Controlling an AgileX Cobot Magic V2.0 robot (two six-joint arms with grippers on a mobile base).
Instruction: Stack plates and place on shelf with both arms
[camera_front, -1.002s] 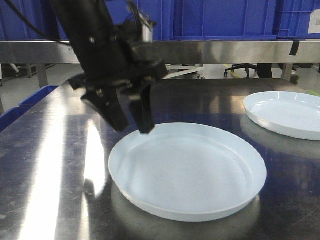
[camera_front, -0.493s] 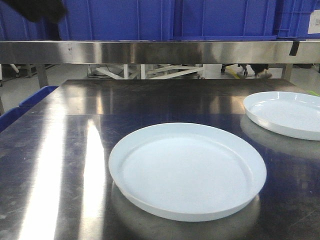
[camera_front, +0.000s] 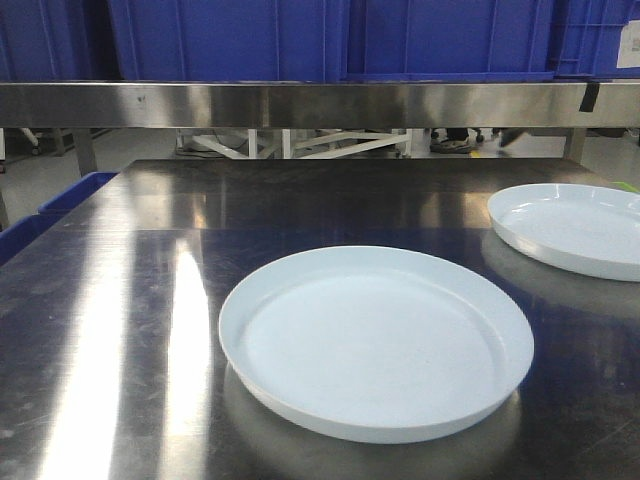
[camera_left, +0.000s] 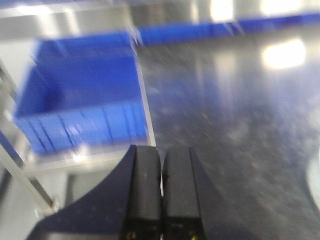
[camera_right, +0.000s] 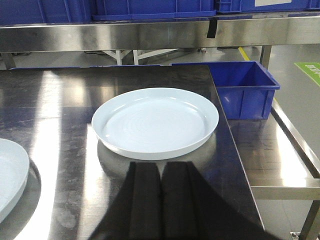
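At the tabletop's (camera_front: 120, 300) left edge the left gripper (camera_left: 161, 200) is hanging, its black fingers pressing flat together on nothing, with a blue crate (camera_left: 75, 105) just past that edge. Near the tabletop's middle the near plate (camera_front: 375, 340) is lying flat. It is round, shallow and glossy white with a bluish tint and a low upturned rim. The far plate (camera_front: 570, 228), identical, is sitting toward the tabletop's right edge, well apart. Behind the tabletop the shelf (camera_front: 300, 103) is running across in brushed steel, with blue bins (camera_front: 230, 40) above it. The right gripper (camera_right: 161, 200) is hovering over the tabletop's right side, fingers closed together, empty.

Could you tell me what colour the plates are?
The plates are glossy white, faintly blue, clearest in the right wrist view.
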